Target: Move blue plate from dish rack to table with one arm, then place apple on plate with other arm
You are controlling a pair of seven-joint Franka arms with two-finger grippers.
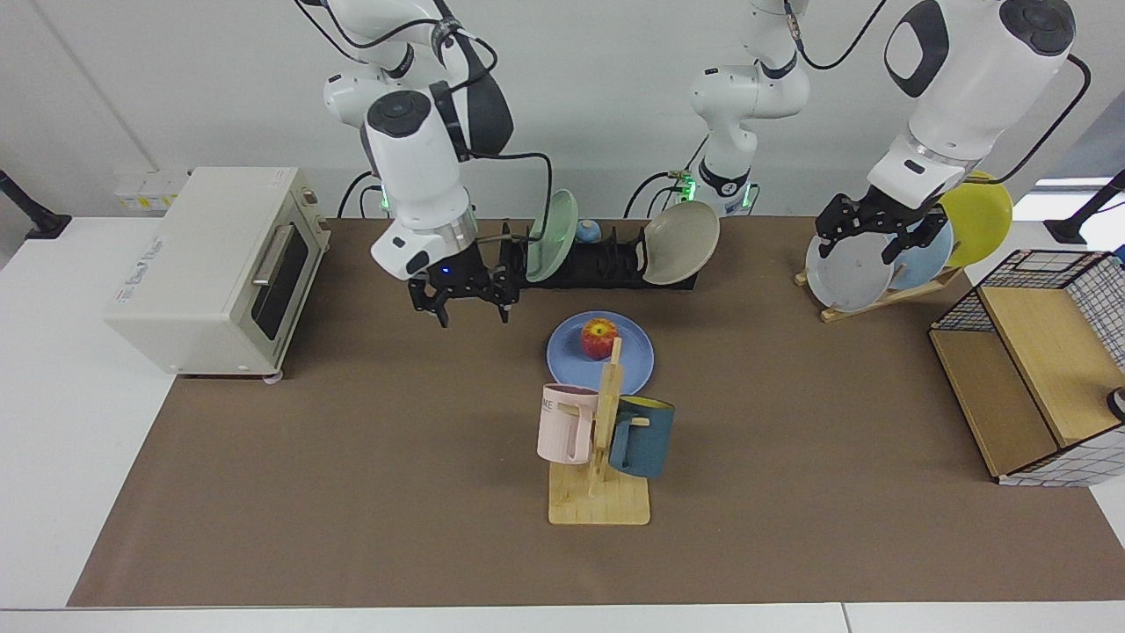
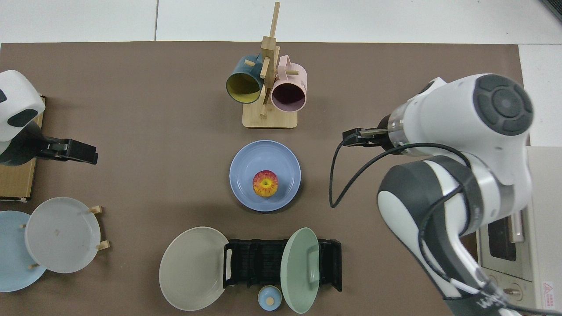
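Observation:
The blue plate (image 1: 635,358) (image 2: 246,166) lies flat on the brown mat of the table (image 1: 352,457), just in front of the black dish rack (image 1: 606,261) (image 2: 257,263). The red and yellow apple (image 1: 598,338) (image 2: 265,183) rests at the plate's middle, with nothing touching it. My right gripper (image 1: 470,308) hangs open and empty above the mat, off to the toaster side of the plate and clear of it. My left gripper (image 1: 866,236) (image 2: 66,151) waits open and empty above the mat, in front of the wooden plate rack.
A pale green plate (image 1: 552,236) and a beige plate (image 1: 681,230) stand in the black rack. The wooden mug stand (image 1: 602,457) with two mugs is close in front of the blue plate. A toaster oven (image 1: 220,264), a wooden plate rack (image 1: 879,294) and a wire shelf (image 1: 1037,352) flank the mat.

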